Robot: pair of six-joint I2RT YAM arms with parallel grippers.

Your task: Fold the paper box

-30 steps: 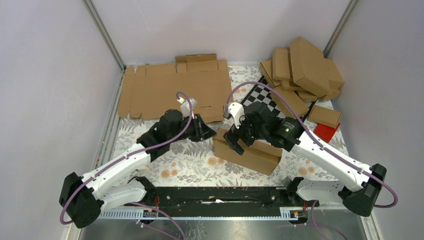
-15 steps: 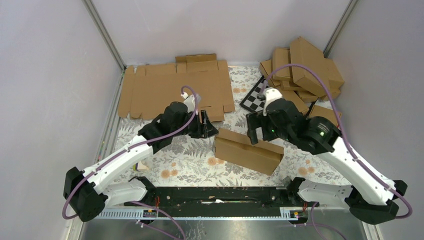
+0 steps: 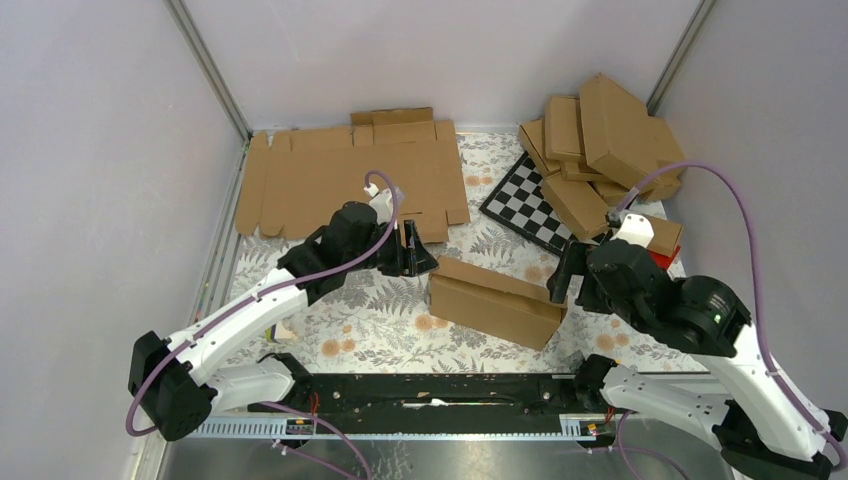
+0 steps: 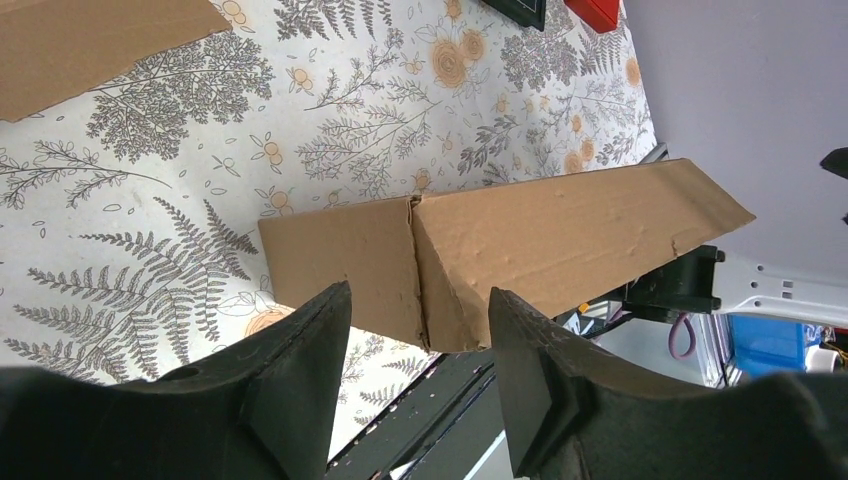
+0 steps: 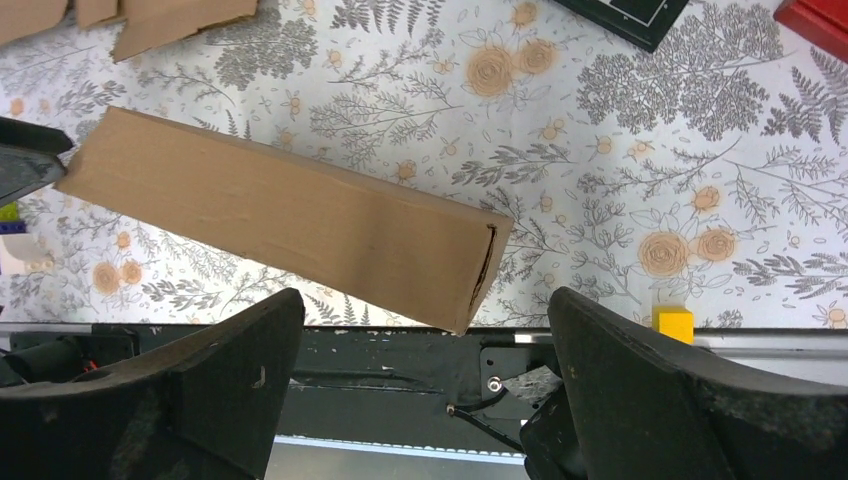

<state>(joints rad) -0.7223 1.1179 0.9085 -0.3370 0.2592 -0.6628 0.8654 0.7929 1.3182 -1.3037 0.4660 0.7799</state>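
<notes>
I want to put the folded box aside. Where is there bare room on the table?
Bare cloth lies between the box and the near rail. A narrow strip lies between the flat sheet and the checkered board. The far right corner is crowded with piled boxes.

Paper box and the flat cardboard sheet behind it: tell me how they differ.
The paper box stands folded up, closed; the flat cardboard sheet lies unfolded, flaps spread. The paper box sits centrally; the flat cardboard sheet lies far left. Both are plain brown cardboard.
</notes>
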